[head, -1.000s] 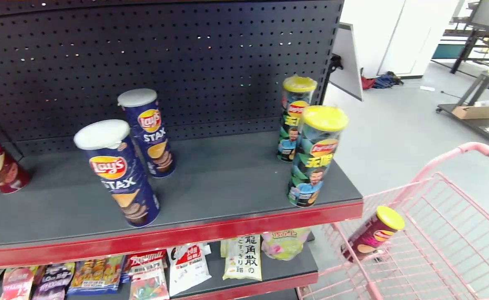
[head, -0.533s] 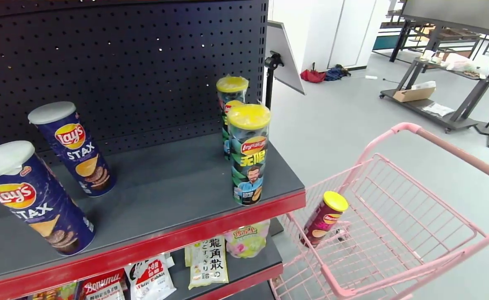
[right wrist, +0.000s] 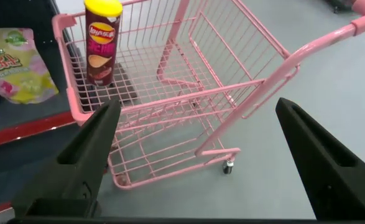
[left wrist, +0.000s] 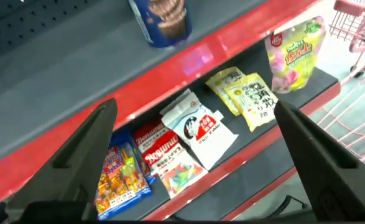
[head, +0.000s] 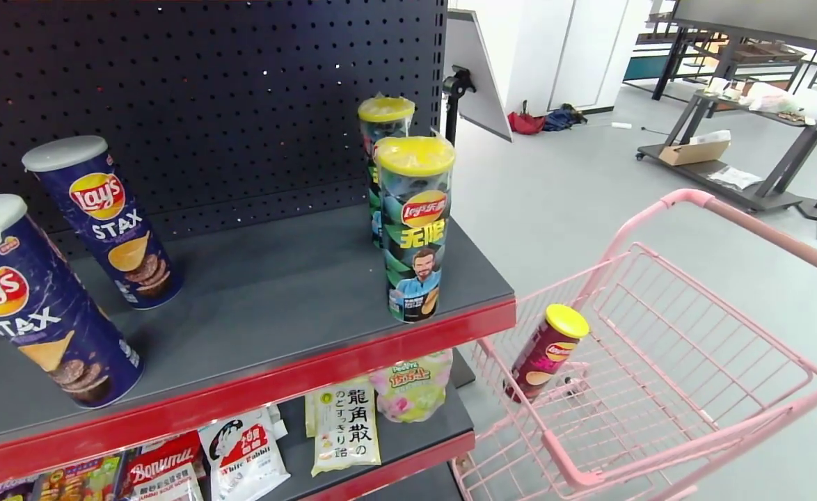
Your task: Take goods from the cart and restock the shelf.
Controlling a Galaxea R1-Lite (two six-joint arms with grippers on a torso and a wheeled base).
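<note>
In the head view you see the shelf (head: 276,327) from 8 to 12 o'clock, and the pink cart (head: 763,236) stands just beside it at 4 o'clock. Your left gripper (left wrist: 194,106) has its fingers spread wide and holds nothing, in front of the lower shelf. Your right gripper (right wrist: 199,102) is also spread and holds nothing, in front of the cart. On the shelf, two blue cans (head: 106,223) stand at 9 o'clock and two green cans (head: 414,229) at 12 o'clock, by the shelf's end. The maroon can (head: 546,351) leans in the cart's near corner, at 5 o'clock. Snack bags (head: 335,424) lie on the lower shelf at 6 o'clock
</note>
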